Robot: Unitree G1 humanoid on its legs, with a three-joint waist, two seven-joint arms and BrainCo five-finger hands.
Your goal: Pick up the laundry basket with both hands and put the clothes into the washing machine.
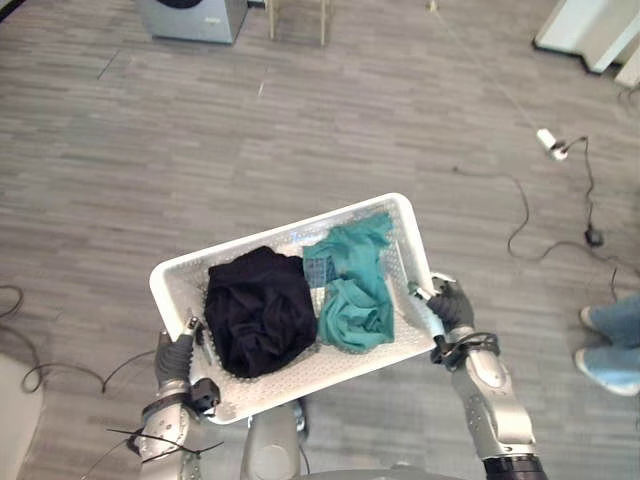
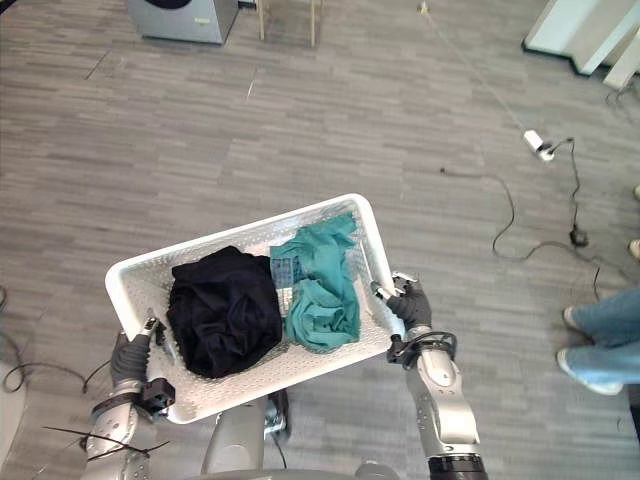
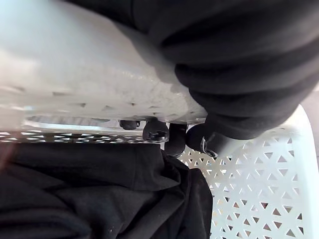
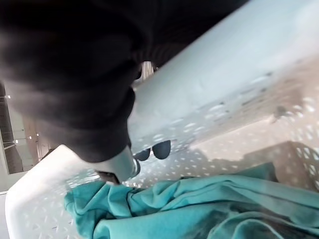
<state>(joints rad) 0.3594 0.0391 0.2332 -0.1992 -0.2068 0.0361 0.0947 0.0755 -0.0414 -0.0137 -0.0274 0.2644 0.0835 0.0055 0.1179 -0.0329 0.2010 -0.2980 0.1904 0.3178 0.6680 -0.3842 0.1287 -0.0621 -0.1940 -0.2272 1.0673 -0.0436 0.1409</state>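
Left hand point(image 1: 175, 358) and right hand point(image 1: 452, 305) each curl over the rim at a short end of the laundry basket point(image 1: 270, 238), held lower centre. Stiff perforated plastic, probably light. The black garment point(image 1: 258, 310) and teal garment point(image 1: 355, 295) are soft and could slide if it tilts. Washing machine point(image 1: 195, 18) upper left, well apart.

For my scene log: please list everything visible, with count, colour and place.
white perforated plastic laundry basket: one, white, held by both hands
crumpled black garment: one, black, basket's left half
crumpled teal garment: one, teal, basket's right half
grey washing machine: one, grey, far left
white plug block: one, white, floor, far right
person's legs: two, blue jeans, right edge
left hand: one, dark-covered, curled round basket's left rim
right hand: one, dark-covered, curled round basket's right rim
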